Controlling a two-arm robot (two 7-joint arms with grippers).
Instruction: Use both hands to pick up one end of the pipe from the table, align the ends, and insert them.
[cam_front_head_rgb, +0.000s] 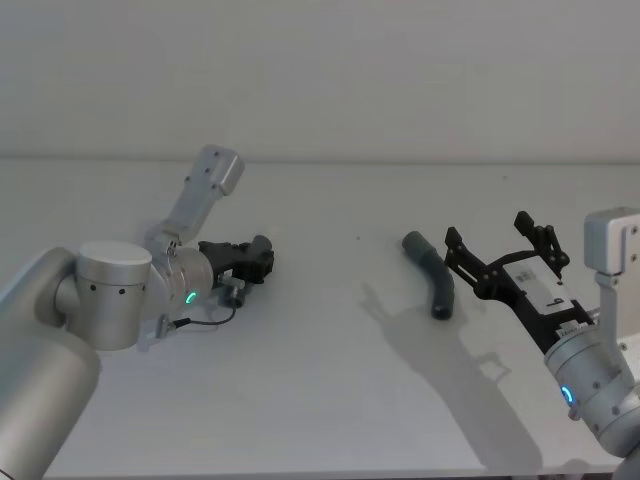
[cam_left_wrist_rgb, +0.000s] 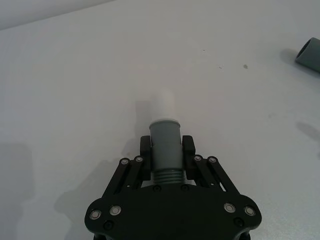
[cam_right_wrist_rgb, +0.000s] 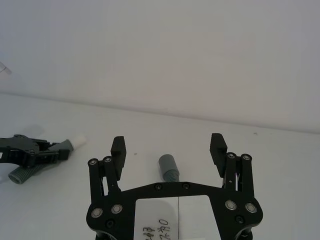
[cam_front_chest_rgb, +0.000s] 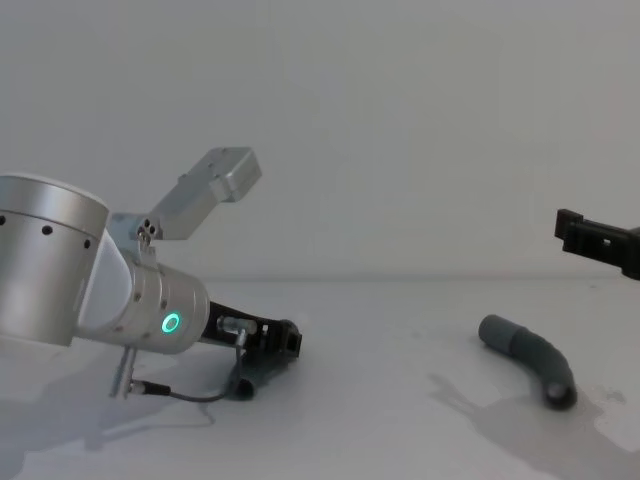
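Hose work sits at two spots on the white counter (cam_front_head_rgb: 330, 400). At centre left of the head view, the left tool (cam_front_head_rgb: 262, 258) is clenched on the first hose piece (cam_left_wrist_rgb: 165, 142), its fingers pinching the grey cuff where the ribs begin. The white tip (cam_left_wrist_rgb: 163, 104) juts free ahead of the fingers, low over the counter; whether the piece is lifted or resting I cannot tell.

At centre right lies the second hose piece (cam_front_head_rgb: 436, 282), a curved grey length flat on the counter, its smooth collar (cam_right_wrist_rgb: 167, 162) at the upper end. Just to its right the right tool (cam_front_head_rgb: 487, 230) hovers with fingers spread wide, holding nothing and clear of the piece.

Both pieces look light. The ribbed bodies will likely flex under a squeeze, while the cuffs seem stiffer, so a hold just behind the collar should keep that end steady and its mouth unblocked. The ribs should give the pads purchase — the smooth cuff may slip.

Little stands in the way. A thin cable (cam_front_head_rgb: 205, 318) loops beside the left wrist, well away from the gap between the two ends.
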